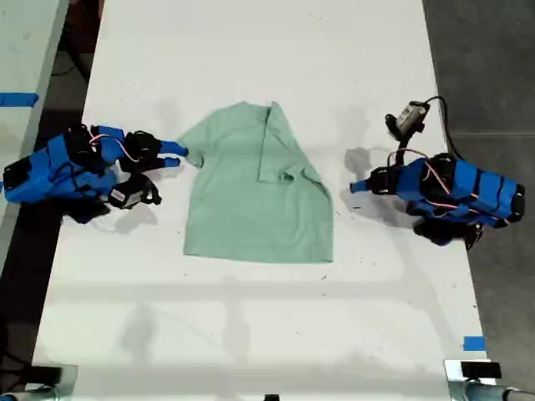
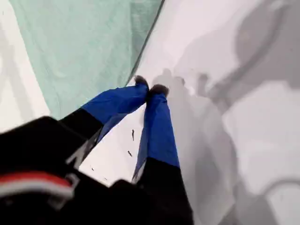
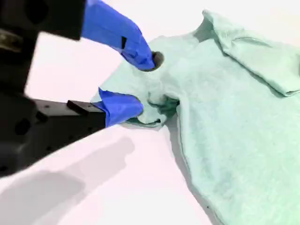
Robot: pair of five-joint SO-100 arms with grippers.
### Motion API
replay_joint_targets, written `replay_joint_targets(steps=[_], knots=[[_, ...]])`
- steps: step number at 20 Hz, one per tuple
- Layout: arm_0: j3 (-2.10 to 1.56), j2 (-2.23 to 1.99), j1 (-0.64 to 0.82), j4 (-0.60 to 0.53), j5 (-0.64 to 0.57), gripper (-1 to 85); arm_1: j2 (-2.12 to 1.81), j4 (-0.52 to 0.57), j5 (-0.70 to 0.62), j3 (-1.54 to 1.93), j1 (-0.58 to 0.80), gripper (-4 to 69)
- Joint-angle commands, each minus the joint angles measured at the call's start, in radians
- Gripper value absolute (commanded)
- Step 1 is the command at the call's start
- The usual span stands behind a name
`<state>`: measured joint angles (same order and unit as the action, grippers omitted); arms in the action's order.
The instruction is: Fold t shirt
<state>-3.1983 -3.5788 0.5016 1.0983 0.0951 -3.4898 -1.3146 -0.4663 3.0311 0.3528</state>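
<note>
The pale mint-green t shirt (image 1: 251, 200) lies flat mid-table, and the side of it toward the exterior view's right is folded in over its body. My second gripper (image 1: 180, 155) is on the arm at the exterior view's left. It stands open (image 3: 145, 84), its blue fingertips (image 3: 123, 107) straddling the bunched sleeve edge of the t shirt (image 3: 225, 117). My first gripper (image 1: 358, 186), at the exterior view's right, is shut (image 2: 150, 87) with nothing in it. It hovers over bare white table a short way from the t shirt's edge (image 2: 84, 51).
A small grey device with a black cable (image 1: 408, 115) lies behind the first arm. Blue tape marks (image 1: 473, 342) sit near the table's front corner on the exterior view's right. The white table (image 1: 251, 317) ends at dark floor on both sides.
</note>
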Motion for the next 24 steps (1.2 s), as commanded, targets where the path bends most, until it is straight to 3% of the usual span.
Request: replay_joint_targets(steps=[1, 8, 11, 15, 20, 24], knots=[[-0.008, -0.008, -0.035, -0.031, -0.311, -0.1, -0.011, -0.005, -0.252, 0.081, 0.012, 5.6], [-0.005, -0.008, -0.055, -0.028, -0.262, -0.1, -0.011, -0.005, -0.25, 0.081, 0.011, 5.6], [0.028, 0.009, -0.028, -0.057, -0.189, -0.2, -0.011, -0.005, -0.249, 0.081, 0.011, 5.6], [0.276, 0.494, 0.029, -0.083, -0.19, 6.7, -0.011, -0.005, -0.249, 0.081, 0.012, 5.6], [0.683, 1.083, 0.202, -0.026, -0.387, 13.4, -0.011, -0.006, -0.249, 0.081, 0.011, 5.6], [0.816, 1.479, 0.319, -0.071, -0.486, 17.4, -0.011, -0.006, -0.249, 0.081, 0.011, 5.6]])
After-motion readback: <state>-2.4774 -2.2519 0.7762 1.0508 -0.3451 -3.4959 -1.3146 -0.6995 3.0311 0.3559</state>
